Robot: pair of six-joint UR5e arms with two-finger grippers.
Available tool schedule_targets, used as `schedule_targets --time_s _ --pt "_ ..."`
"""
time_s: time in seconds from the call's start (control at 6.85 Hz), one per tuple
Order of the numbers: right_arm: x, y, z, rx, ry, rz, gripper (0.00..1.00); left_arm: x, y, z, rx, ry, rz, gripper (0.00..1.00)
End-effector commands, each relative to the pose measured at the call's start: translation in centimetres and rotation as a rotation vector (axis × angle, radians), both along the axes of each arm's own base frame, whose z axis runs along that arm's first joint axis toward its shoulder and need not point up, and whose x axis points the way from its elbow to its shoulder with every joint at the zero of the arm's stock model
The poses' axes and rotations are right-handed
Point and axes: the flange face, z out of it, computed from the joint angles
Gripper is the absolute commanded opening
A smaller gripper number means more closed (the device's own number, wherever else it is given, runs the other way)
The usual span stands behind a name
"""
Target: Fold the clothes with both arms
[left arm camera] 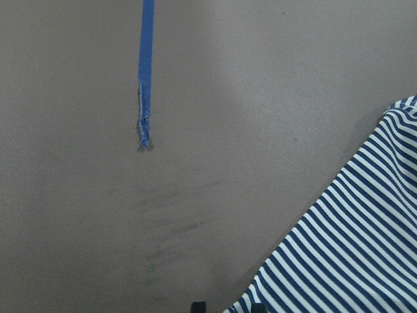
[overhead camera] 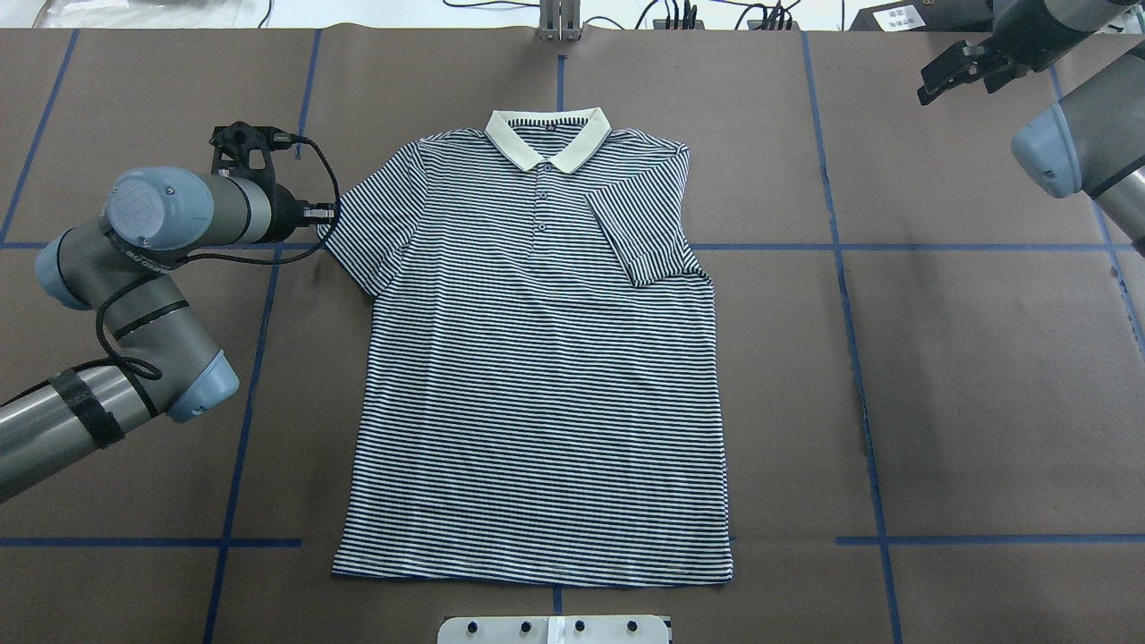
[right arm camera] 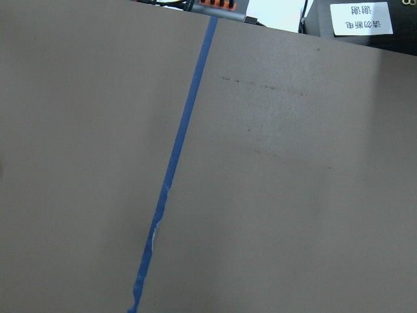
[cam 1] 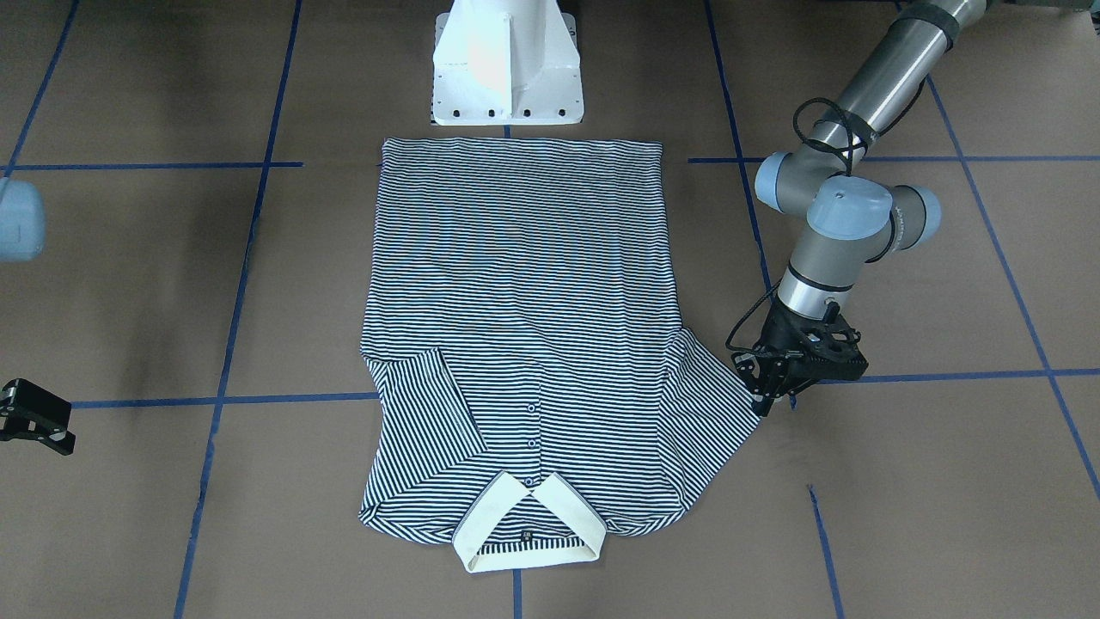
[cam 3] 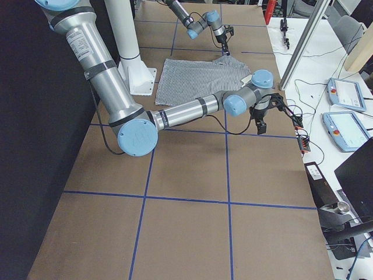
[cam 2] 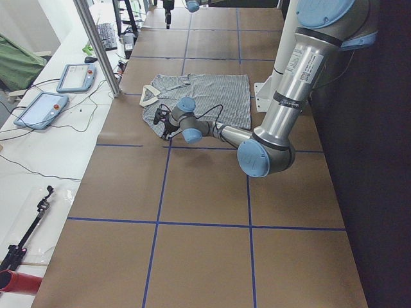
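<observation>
The striped polo shirt (overhead camera: 537, 358) lies flat on the brown table, front up, its cream collar (overhead camera: 547, 136) at the far end from my base. One sleeve (overhead camera: 637, 234) is folded in over the chest. The other sleeve (cam 1: 709, 404) is spread out. My left gripper (cam 1: 760, 406) is down at that sleeve's outer tip. In the left wrist view its fingertips (left arm camera: 199, 305) are shut with the sleeve's hem (left arm camera: 352, 248) between them, and the cloth lies flat there. My right gripper (overhead camera: 957, 76) hangs open and empty far off at the table's far right corner.
My white pedestal base (cam 1: 507, 69) stands just behind the shirt's hem. Blue tape lines (overhead camera: 259, 358) grid the table. Two control tablets (cam 2: 42, 109) and cables lie on a white bench past the table's far edge, beside a metal post (cam 2: 96, 45).
</observation>
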Motion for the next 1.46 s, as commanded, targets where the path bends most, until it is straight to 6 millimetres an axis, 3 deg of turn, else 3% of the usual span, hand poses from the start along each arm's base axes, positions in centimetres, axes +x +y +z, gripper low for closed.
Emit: schedule_targets --time_s 0.0,0.15,0.29,0.58,0.88,1.31 --pt "0.0 0.0 0.0 0.001 0.000 0.000 1.00 0.2 0.4 -6.2 -0.028 -0.026 0.009 0.00" --pt "0.0 0.0 0.0 0.000 -0.001 0.001 1.00 1.6 0.8 -11.4 -0.064 -0.049 0.020 0.00" --pt "0.0 0.0 0.0 0.000 -0.001 0.001 1.00 4.7 1.1 -15.4 -0.121 -0.070 0.025 0.00" --pt "0.1 0.1 -0.2 0.002 -0.001 0.003 1.00 8.5 1.3 -17.8 -0.172 -0.056 0.022 0.00" --pt "0.0 0.1 -0.3 0.002 -0.002 0.003 1.00 12.1 -0.9 -19.1 -0.203 -0.072 -0.010 0.00" --pt "-0.1 0.1 -0.4 -0.005 -0.006 0.010 1.00 13.3 -1.6 -20.9 -0.227 -0.050 -0.032 0.00"
